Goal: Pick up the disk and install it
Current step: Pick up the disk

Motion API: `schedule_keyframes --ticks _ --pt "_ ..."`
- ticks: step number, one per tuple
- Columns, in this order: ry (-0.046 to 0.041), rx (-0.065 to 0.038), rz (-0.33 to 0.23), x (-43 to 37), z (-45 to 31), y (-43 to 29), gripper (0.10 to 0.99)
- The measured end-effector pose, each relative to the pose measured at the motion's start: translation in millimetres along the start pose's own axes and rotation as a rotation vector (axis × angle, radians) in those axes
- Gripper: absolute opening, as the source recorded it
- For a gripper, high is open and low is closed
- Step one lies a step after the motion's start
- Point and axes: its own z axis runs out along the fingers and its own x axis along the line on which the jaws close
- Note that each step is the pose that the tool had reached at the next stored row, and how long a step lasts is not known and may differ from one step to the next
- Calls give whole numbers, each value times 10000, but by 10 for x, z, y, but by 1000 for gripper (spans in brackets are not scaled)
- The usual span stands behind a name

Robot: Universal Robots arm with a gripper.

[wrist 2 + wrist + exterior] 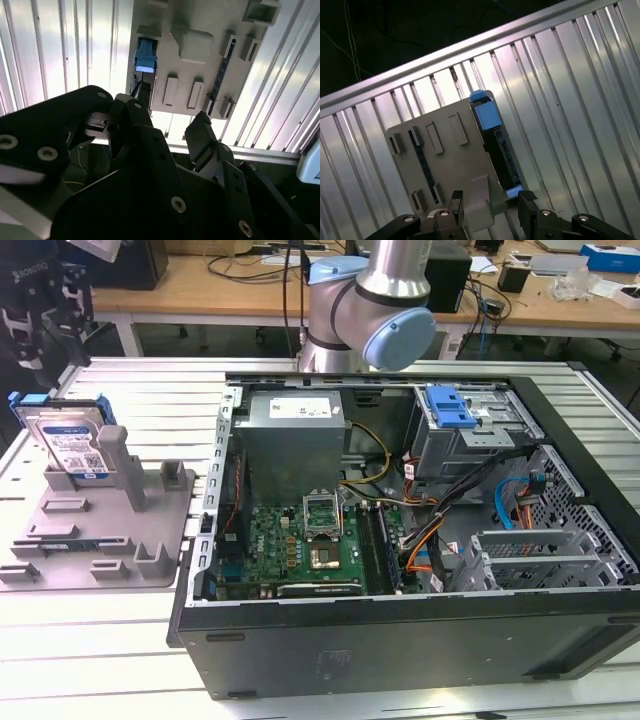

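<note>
Print on the disk (pixel 70 440) illegible

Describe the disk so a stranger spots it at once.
At the exterior view's left, beside the open computer case, lies a grey fixture plate. The disk stands on edge at its far corner: silver, white-and-blue label, blue frame, unlike the all-blue plastic piece inside the case.

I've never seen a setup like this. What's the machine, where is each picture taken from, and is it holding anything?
It's a single robot arm with a two-fingered pincer. The exterior view looks from off the arm at a ribbed metal table with an open computer case and a grey holder. The disk, silver with a blue frame, stands on edge in that holder. Both wrist views ride on the arm and look past the pincer down at holder and disk. The pincer is open and holds nothing.
</note>
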Motion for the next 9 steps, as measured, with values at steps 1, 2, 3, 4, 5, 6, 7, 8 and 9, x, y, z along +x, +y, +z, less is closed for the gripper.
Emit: schedule_keyframes --ticks 1,2,3,4,5,6,7,8,9 --pt "-10 40 -283 0 3 0 557" --pt "-19 77 -527 0 6 0 557" --pt "-26 109 -712 0 9 0 557" --pt "-35 141 -876 0 12 0 557" --pt "-46 183 -1054 -1 17 1 557" --pt "-56 222 -1193 -2 21 1 557" --pt "-71 277 -1412 -4 27 1 557" --pt "-78 303 -1542 -5 31 1 557" --pt "-84 325 -1667 -5 34 1 557"
